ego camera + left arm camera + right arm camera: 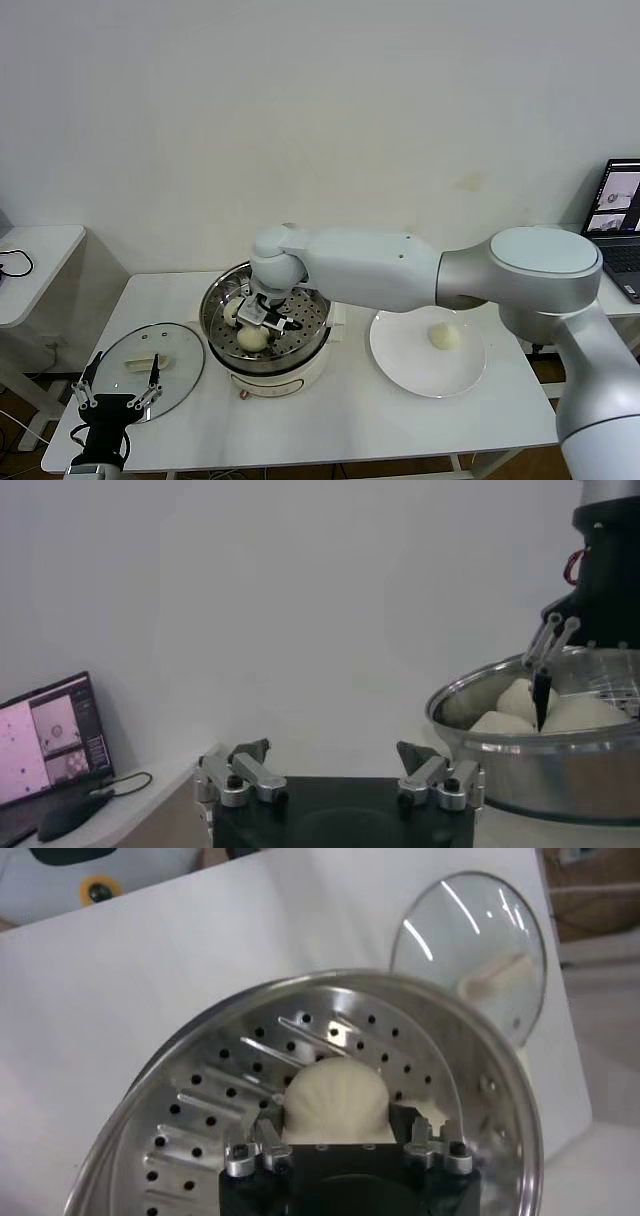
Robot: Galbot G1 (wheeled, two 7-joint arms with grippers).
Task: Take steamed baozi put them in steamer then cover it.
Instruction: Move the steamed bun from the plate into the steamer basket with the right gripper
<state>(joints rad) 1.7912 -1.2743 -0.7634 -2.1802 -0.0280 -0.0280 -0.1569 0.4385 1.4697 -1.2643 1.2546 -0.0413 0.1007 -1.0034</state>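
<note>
Left gripper [116, 392] parked raised beside the table's near-left corner, fingers spread, nothing between them. Just right of it, cover [152, 357] lying flat on the table [340, 420], bar handle up, touching nothing but the tabletop.

Further right, steamer [264, 330] with its perforated basket open to the air. Right gripper [265, 315] down inside the basket, seemingly closed about a baozi [333, 1098] that fills the gap between its fingers in the right wrist view; whether the bun already rests on the steel or is a little above it, impossible to say. Two more buns [252, 339] in the basket, one nearer, one partly behind the wrist.

Rightmost, plate [400, 368] with a single bun [444, 336] left on it.

Judged step: setting down the third of four. Next move probably calls for opening the fingers without dragging the soft dough, lifting straight out clear of the rim, then crossing to the plate for the last one; covering comes after.

Hard to make out: fingertip contact under the held bun, hidden by the gripper body; left wrist view cuts the basket off at its edge.
</note>
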